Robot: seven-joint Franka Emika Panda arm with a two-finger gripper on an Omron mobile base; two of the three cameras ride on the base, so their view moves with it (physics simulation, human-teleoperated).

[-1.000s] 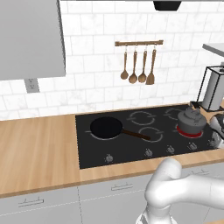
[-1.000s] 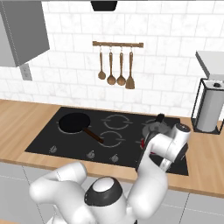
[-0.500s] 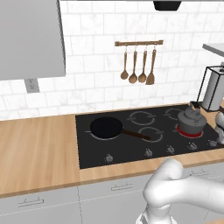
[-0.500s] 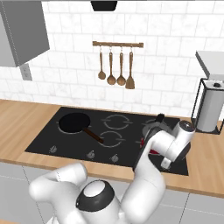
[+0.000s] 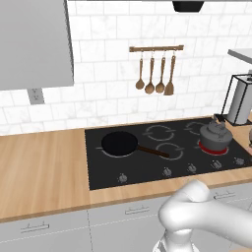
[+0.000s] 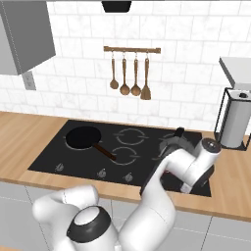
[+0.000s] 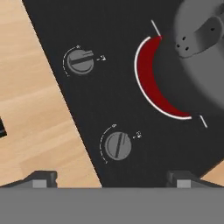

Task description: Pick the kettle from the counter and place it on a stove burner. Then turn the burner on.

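The pincer hangs with its jaws spread wide and nothing between them, over the front strip of the cooktop beside the wooden tabletop. Just ahead of it lie two silver knobs. Beyond them the kettle sits on the burner, which glows red, so both steps look finished. The chief risk now is a careless retreat: a finger brushing a knob could turn the heat off again, and a wrist swinging forward could nudge the kettle off its ring. Further left, the frying pan sits well apart, out of harm's way.
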